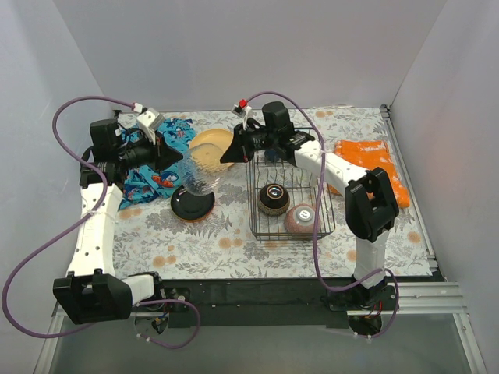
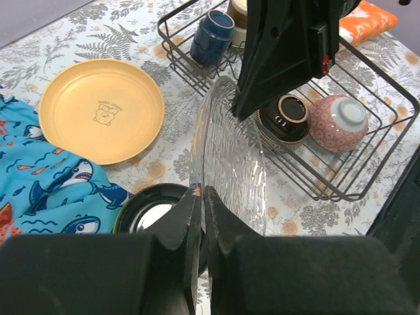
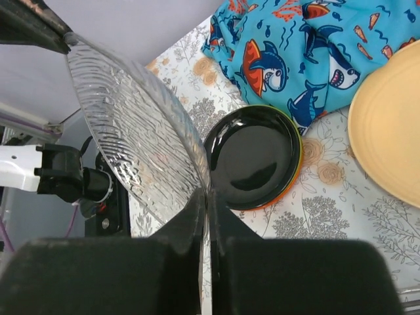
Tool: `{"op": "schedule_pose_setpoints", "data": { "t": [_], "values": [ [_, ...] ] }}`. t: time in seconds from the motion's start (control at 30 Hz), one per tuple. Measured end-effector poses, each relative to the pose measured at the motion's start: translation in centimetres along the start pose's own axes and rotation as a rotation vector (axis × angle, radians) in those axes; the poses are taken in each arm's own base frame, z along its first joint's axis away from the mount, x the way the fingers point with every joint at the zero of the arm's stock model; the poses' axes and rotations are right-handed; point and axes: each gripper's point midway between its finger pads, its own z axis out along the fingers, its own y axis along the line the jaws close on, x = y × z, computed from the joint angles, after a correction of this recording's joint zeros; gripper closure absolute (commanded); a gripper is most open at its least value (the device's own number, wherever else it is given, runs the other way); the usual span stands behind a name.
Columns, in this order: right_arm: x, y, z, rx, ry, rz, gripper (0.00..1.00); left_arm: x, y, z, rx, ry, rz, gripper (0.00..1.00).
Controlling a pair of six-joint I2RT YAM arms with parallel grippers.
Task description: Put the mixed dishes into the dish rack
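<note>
1. Your left gripper is squeezed tight on one edge of the clear plate
2. The clear plate stands on its edge in the air, above the black plate
3. Your right gripper pinches its other edge
4. The dish rack sits just right of it

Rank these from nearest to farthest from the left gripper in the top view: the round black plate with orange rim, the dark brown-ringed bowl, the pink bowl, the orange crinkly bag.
1. Round black plate with orange rim, on the table by the left gripper.
2. Dark brown-ringed bowl, inside the black wire rack.
3. Pink bowl, rack's near right corner.
4. Orange crinkly bag, far right.
</note>
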Motion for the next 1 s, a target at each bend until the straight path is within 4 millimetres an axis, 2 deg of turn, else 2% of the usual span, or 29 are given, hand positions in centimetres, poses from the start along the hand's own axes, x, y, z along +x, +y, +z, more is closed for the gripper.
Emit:
{"op": "schedule_pose_setpoints", "data": {
  "t": [0.07,0.13,0.17,0.27,0.37,0.4,0.47,0.5,0.57,0.67,0.77,0.9,1.0],
  "values": [
    [-0.1,-0.1,0.1,0.012,-0.005,0.003,0.99,-0.3,0.4,0.1,-0.02,-0.012,-0.01,0.8],
    [-0.4,-0.3,0.1,0.028,-0.013,-0.005,0.99,-0.6,1.0,0.2,-0.05,-0.024,-0.027,0.73],
    [-0.5,-0.5,0.0,0.049,-0.015,-0.007,0.99,-0.7,1.3,0.3,-0.07,-0.029,-0.039,0.6],
    [-1.2,-1.0,-1.1,0.144,-0.028,-0.027,0.99,-1.3,2.7,0.3,-0.141,-0.055,-0.057,0.56],
    [-3.0,-0.6,-3.9,0.293,-0.065,-0.078,0.99,-2.7,4.3,0.2,-0.228,-0.105,-0.066,0.52],
    [-3.7,-0.4,-5.0,0.342,-0.084,-0.101,0.99,-3.1,5.0,0.1,-0.26,-0.125,-0.067,0.53],
    [-5.6,0.5,-8.2,0.473,-0.149,-0.157,0.99,-3.8,6.0,0.0,-0.314,-0.163,-0.067,0.59],
    [-6.3,0.8,-9.8,0.535,-0.179,-0.18,0.99,-4.0,6.6,-0.1,-0.344,-0.178,-0.073,0.81],
    [-7.5,1.4,-12.9,0.652,-0.236,-0.216,0.99,-3.5,7.5,0.0,-0.385,-0.196,-0.099,1.0],
    [-8.4,1.5,-17.9,0.865,-0.296,-0.226,0.99,-1.1,7.9,1.0,-0.387,-0.179,-0.163,1.0],
    [-7.5,-0.3,-21.2,1.078,-0.264,-0.178,0.99,2.2,6.6,3.2,-0.344,-0.117,-0.221,1.0],
    [-3.2,-3.1,-24.0,1.294,-0.097,-0.115,0.99,5.5,1.9,7.8,-0.195,-0.012,-0.227,1.0],
    [-0.7,-3.7,-25.3,1.366,0.015,-0.106,0.99,7.7,-1.3,10.9,-0.089,0.071,-0.244,1.0]
  ]
}}
